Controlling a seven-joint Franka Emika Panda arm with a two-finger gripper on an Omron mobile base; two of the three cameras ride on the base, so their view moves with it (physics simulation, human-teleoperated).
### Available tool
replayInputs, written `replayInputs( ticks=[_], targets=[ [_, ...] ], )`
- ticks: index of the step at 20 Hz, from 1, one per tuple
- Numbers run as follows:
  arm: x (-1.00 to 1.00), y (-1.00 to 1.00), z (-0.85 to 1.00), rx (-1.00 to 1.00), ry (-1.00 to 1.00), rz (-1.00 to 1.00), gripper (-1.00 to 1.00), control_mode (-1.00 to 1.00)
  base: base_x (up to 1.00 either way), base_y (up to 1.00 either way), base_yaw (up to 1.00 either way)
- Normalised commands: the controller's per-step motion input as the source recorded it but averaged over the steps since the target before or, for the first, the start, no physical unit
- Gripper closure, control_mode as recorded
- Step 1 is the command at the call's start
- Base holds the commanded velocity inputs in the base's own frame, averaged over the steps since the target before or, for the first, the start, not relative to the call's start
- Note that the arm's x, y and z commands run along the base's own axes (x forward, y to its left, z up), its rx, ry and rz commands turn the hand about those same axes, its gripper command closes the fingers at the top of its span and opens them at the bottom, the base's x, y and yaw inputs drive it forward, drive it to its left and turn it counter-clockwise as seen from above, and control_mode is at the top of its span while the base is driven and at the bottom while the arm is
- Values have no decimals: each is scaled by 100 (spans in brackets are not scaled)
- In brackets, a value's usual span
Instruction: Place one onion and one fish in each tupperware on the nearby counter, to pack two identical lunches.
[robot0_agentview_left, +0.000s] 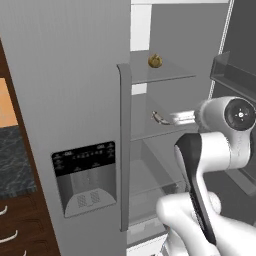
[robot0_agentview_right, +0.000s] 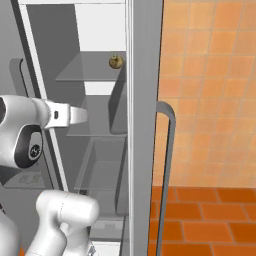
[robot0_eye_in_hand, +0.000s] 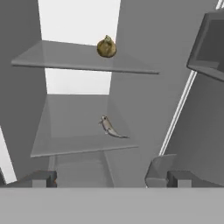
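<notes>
Two dark finger tips of the tool are seen at the bottom of the hand view, spread wide apart with nothing held between them. The tool is pointed into the open grey refrigerator compartment, short of its shelves.

Ahead of the tool, a small silver-grey fish is seen lying on the lower translucent glass shelf, near that shelf's front edge. The same fish is partly hidden behind the white arm in the left base view.

Above it, a small round yellow-brown onion is seen resting on the upper translucent glass shelf, towards its right side. The onion is also seen in the left base view and in the right base view, on the same upper shelf.

A closed grey refrigerator door with a dark dispenser panel is seen to the left of the open compartment. Further left, a strip of the black-grey marbled stone table is seen over dark brown wooden cabinets, well apart from the tool. An orange tiled wall is seen on the right of the right base view.
</notes>
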Motion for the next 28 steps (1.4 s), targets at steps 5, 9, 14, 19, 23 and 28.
replayInputs(
  ticks=[5, 9, 14, 19, 23, 28],
  targets=[
    [3, 0, 51, 3, -24, 0, -100, -100, 0, 0, 0],
    [16, 0, 58, 3, -24, 0, -100, -100, 0, 0, 0],
    [10, -3, 65, 3, -25, 0, -100, -100, 0, 0, 0],
    [14, 0, 45, 2, 4, 0, -100, -100, 0, 0, 0],
    [29, 0, 22, 6, 40, 0, -100, -100, 0, 0, 0],
    [28, 0, 5, 6, 38, 0, -100, -100, 0, 0, 0]
  ],
)
